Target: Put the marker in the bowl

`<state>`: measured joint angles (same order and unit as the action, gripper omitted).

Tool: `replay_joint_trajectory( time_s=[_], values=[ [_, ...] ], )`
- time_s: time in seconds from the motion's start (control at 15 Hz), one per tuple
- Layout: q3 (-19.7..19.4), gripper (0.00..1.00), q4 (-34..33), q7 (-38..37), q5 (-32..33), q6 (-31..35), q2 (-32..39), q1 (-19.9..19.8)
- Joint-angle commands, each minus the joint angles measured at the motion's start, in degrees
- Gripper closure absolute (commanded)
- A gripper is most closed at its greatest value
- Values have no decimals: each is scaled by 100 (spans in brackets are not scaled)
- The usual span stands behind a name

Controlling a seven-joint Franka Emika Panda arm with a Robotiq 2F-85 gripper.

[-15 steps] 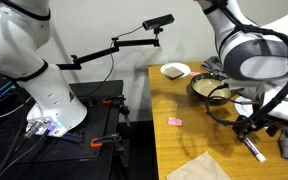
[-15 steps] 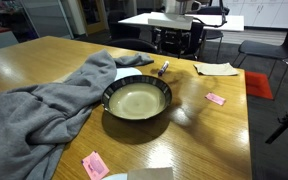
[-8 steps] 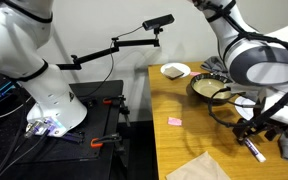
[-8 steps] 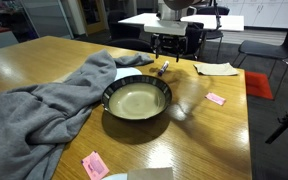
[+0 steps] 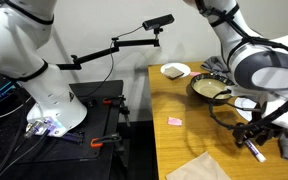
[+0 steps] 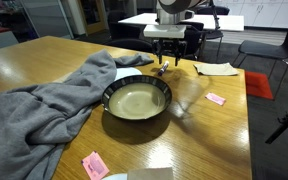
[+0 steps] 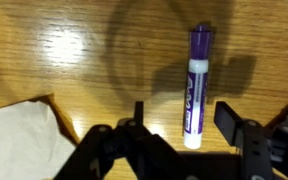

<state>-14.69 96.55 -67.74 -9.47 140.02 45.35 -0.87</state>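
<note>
The marker (image 7: 195, 88), white with a purple cap, lies flat on the wooden table; it also shows in both exterior views (image 5: 256, 151) (image 6: 164, 69). My gripper (image 7: 183, 118) is open, low over the table, with one finger on each side of the marker's near end, not touching it. The gripper also shows in both exterior views (image 5: 251, 136) (image 6: 169, 58). The bowl (image 6: 164, 92), dark outside and cream inside, stands empty on the table a short way from the marker, and shows in an exterior view (image 5: 199, 86) too.
A grey cloth (image 6: 44, 100) lies beside the bowl, partly over a white plate (image 6: 126, 72). A small white plate (image 5: 175, 71) stands at the table's far end. Pink notes (image 6: 216, 99) (image 6: 94, 164) and a paper sheet (image 6: 216, 68) lie around. A pale napkin (image 7: 14, 135) lies near the gripper.
The arm has come down over the marker. The open gripper now stands lower, with its fingers either side of the marker. The marker and bowl have not moved.
</note>
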Motion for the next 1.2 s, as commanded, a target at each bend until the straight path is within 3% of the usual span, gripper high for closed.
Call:
replay_joint_trajectory(
  time_s=[0.0, 0.07, 0.47, 1.13],
  values=[
    [43, 51, -329, -123, 75, -307, 184, -64],
    [41, 54, -366, -128, 80, -324, 218, -59],
    [26, 99, -530, -146, 104, -393, 325, -19],
    [3, 95, -10, 195, 681, -117, -609, 309]
  ],
)
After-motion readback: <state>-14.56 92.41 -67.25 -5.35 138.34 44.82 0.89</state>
